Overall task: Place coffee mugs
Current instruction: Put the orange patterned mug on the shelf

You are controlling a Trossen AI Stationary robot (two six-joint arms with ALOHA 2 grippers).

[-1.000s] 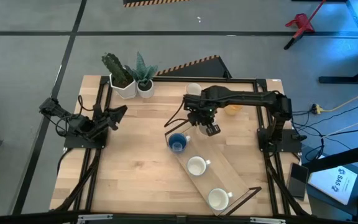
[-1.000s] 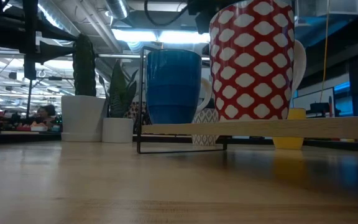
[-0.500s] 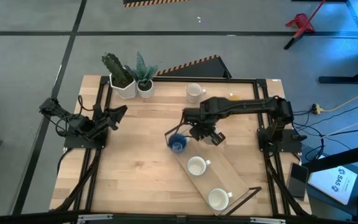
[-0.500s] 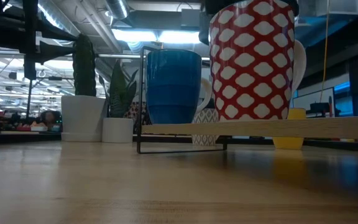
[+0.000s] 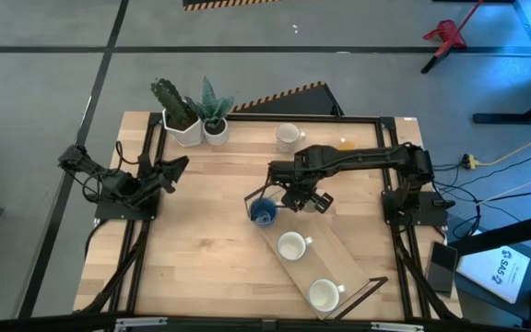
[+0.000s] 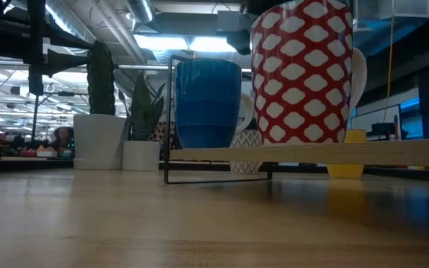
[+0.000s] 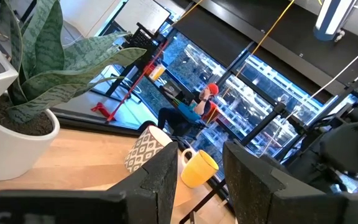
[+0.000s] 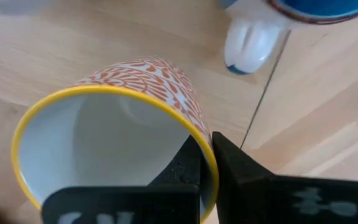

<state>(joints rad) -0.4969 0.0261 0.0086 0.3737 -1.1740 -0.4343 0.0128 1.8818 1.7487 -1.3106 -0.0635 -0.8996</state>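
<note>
Right claw (image 8: 205, 167) pinches the orange mug's (image 8: 114, 146) rim above the wooden bench (image 5: 201, 231), blue mug (image 5: 264, 213) beside it.

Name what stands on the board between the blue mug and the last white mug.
Another white mug stands between the blue mug and the last white mug, in a row on the board, per the high view.

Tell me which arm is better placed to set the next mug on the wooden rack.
Right: its tool grips the orange-patterned mug beside the blue mug; the left tool waits far off.
</note>
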